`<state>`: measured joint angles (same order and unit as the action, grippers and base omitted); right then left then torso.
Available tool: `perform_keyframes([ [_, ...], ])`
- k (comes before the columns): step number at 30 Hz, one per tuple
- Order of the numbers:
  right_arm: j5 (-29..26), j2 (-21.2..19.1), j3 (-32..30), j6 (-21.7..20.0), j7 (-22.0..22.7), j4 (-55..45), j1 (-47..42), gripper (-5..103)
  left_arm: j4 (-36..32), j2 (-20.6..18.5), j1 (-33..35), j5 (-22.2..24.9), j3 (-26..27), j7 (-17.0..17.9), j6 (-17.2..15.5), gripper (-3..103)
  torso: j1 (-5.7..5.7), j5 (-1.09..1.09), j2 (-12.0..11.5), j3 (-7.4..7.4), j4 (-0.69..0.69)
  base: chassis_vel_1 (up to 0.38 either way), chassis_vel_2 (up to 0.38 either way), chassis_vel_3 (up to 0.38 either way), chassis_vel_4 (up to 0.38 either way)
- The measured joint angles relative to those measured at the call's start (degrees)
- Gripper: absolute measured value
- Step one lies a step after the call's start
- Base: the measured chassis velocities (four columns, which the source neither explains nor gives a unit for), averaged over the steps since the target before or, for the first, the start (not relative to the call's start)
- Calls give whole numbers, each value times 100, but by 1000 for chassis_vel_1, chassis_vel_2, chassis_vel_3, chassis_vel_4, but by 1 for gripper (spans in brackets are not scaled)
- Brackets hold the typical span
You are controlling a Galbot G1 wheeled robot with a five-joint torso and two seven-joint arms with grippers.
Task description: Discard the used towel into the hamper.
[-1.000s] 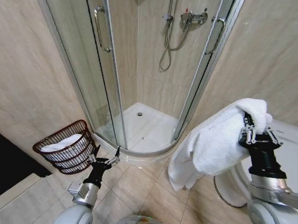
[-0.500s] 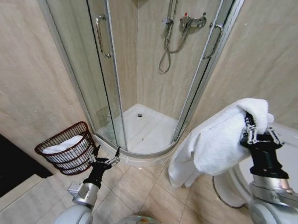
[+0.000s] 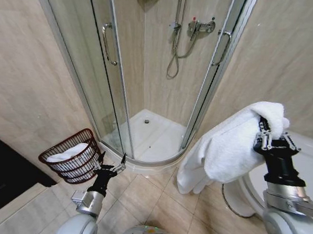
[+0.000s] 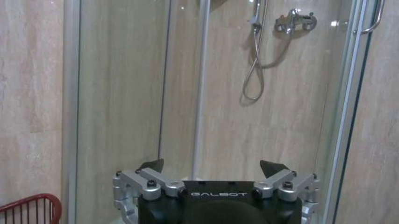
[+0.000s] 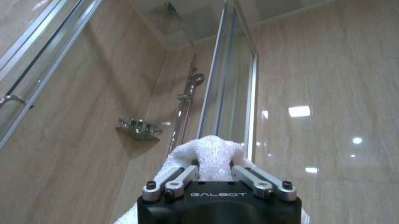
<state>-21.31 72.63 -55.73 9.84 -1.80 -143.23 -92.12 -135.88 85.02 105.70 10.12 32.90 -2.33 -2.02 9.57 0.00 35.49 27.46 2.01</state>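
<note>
One claw pinches towel.

The hamper is set on the floor at the left, against the wall beside the shower cabin. The left claw is held low just right of it. At the right, the towel is gripped in the raised right claw.

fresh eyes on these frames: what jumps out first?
The big white towel, bunched and draped from the right gripper, held up on the robot's right beside the shower enclosure. Next, the dark red hamper on the floor by the left wall, something white already in it. The left gripper sits low beside it, fingers open.
</note>
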Motion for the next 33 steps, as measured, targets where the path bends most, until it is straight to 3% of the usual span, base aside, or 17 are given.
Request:
perform_keyframes([
  [33,-6,-18,37,-38,27,0,-30,12,0,0,0,0,0,0,0,100,353,0,808,456,0,0,0,0,0],
])
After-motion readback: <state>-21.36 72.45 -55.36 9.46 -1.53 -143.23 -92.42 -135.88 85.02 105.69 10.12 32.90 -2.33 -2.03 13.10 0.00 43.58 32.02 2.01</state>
